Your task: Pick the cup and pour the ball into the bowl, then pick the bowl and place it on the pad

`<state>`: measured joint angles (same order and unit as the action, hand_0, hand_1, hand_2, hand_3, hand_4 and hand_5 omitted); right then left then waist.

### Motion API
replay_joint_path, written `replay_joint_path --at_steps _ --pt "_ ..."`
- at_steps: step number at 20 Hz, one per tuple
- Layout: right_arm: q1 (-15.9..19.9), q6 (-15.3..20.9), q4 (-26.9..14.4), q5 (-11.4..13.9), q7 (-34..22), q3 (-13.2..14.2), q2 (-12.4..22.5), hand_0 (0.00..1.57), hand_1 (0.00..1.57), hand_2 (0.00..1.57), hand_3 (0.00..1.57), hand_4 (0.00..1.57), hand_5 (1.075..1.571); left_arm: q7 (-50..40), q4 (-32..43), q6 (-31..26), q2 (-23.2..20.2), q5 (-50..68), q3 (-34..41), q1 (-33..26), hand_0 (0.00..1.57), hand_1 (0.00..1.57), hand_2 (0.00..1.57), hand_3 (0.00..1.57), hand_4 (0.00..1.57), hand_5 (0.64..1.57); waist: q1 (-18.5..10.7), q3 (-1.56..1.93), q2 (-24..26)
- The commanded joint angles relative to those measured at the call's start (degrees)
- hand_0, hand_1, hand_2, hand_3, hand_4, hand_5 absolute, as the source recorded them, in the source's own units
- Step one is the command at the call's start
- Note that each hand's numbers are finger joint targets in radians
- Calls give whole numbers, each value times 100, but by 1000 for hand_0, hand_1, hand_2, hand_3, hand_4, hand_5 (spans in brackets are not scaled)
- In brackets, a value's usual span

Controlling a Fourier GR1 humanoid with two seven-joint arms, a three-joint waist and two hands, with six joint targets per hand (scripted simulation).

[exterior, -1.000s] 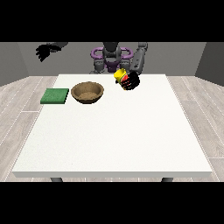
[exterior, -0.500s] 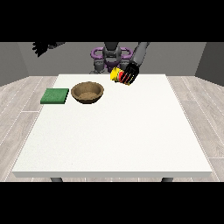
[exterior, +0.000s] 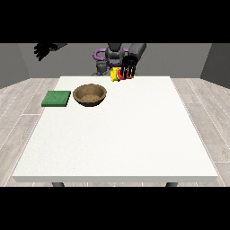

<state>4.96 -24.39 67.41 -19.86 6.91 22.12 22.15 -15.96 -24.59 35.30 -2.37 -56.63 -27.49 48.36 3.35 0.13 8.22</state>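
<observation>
white table [exterior: 121, 134] | grey plank floor [exterior: 20, 103] | right-side hand [exterior: 129, 67] fingers grasping cup [exterior: 117, 74] | left-side hand [exterior: 41, 50] released

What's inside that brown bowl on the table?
The bowl looks empty: only its brown inside shows. The near wall hides part of its bottom, so something small lying there could go unseen.

The hand at the view's right [exterior: 129, 66] gripped the cup [exterior: 117, 74] above the counter's [exterior: 117, 134] far edge — tilted toward the bowl [exterior: 90, 95] (brown), beside the green pad [exterior: 56, 99]; the other hand [exterior: 42, 50] hung raised.
</observation>
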Motion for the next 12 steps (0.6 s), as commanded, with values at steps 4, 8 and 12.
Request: replay_joint_path --at_steps 4,8,12 --pt "575 -5 -367 33 23 -116 -60 0 0 0 0 657 1562 -1707 -397 -977 232 -781 -814 573 799 799 1571 1211 948 1569 260 -7 -231" --pt "510 -202 -356 151 83 -325 -125 0 0 0 0 665 1561 -2223 -674 -1473 235 -1222 -1475 292 448 448 1565 1214 759 1569 472 -9 -87" --pt "469 -429 -631 111 285 -231 -15 0 0 0 0 667 1560 -2280 -1193 -2613 237 -1178 -1786 552 0 0 1051 1375 745 1569 593 -5 -74"
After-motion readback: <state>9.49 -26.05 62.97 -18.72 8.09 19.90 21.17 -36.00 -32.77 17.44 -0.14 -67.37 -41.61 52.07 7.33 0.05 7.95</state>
